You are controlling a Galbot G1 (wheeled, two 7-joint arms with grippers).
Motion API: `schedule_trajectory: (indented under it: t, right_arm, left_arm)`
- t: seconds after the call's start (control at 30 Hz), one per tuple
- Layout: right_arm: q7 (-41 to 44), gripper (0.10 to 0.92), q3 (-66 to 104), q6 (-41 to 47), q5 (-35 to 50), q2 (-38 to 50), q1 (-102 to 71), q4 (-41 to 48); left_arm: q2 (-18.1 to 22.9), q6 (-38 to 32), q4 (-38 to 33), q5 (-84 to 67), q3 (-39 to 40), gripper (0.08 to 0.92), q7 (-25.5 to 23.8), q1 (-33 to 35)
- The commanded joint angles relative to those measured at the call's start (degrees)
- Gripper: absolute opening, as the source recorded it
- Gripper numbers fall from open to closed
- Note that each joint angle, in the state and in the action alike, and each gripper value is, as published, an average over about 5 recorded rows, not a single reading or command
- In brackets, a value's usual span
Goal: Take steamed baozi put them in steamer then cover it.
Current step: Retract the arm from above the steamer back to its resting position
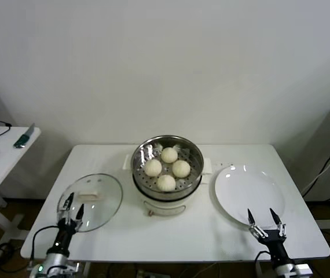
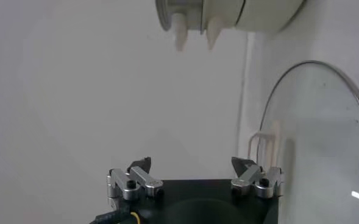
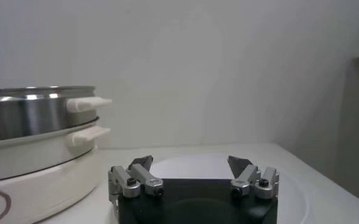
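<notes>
The steamer [image 1: 138,157] stands mid-table on its white pot base, uncovered. Several cream baozi [image 1: 169,154] lie on its perforated floor. To its left the cover [image 1: 104,202], a glass lid with a white handle [image 1: 90,196], lies flat on the table. My left gripper [image 1: 71,208] hovers open over the lid's near edge with nothing between its fingers. In the left wrist view the gripper [image 2: 191,164] has the lid [image 2: 325,140] beside it and the steamer [image 2: 228,15] farther off. My right gripper [image 1: 264,218] stands open at the plate's front edge; the right wrist view shows that gripper [image 3: 190,163] and the steamer [image 3: 33,112].
An empty white plate [image 1: 249,194] lies right of the steamer and shows in the right wrist view too, plate [image 3: 289,189]. A small side table [image 1: 3,156] with a few small items stands at far left. The white wall is close behind the table.
</notes>
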State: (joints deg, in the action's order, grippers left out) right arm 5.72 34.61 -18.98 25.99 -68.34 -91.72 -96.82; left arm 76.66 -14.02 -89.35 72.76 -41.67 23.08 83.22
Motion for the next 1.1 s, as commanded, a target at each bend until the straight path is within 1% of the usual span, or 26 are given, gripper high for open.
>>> schedule_trajectory:
  t: [0.03, 0.2, 0.57, 0.87, 1.1]
  right_arm:
    - [0.1, 0.823, 0.5, -0.5, -0.3, -0.5, -1.1, -0.8]
    - [0.2, 0.823, 0.8, -0.4, -0.5, -0.6, -1.4, -1.5]
    - [0.4, 0.823, 1.2, -0.5, -1.2, -1.0, -2.0, -2.4]
    - [0.4, 0.823, 1.2, -0.5, -2.1, -2.1, -1.7, -2.5]
    - [0.3, 0.823, 1.2, -0.6, -2.2, -2.3, -1.6, -2.3]
  left_arm:
    - [-1.2, 4.1, 4.5, 0.0, 3.8, 0.823, -2.9, -5.4]
    - [-1.8, 6.3, 6.8, -1.7, 5.6, 0.823, -4.2, -7.6]
    - [-1.7, 8.9, 10.9, -1.7, 6.2, 0.823, -4.3, -12.1]
    - [-1.1, 11.0, 12.6, -1.3, 7.0, 0.823, -4.2, -13.6]
    - [-0.9, 11.4, 12.8, -1.1, 6.6, 0.823, -4.0, -13.4]
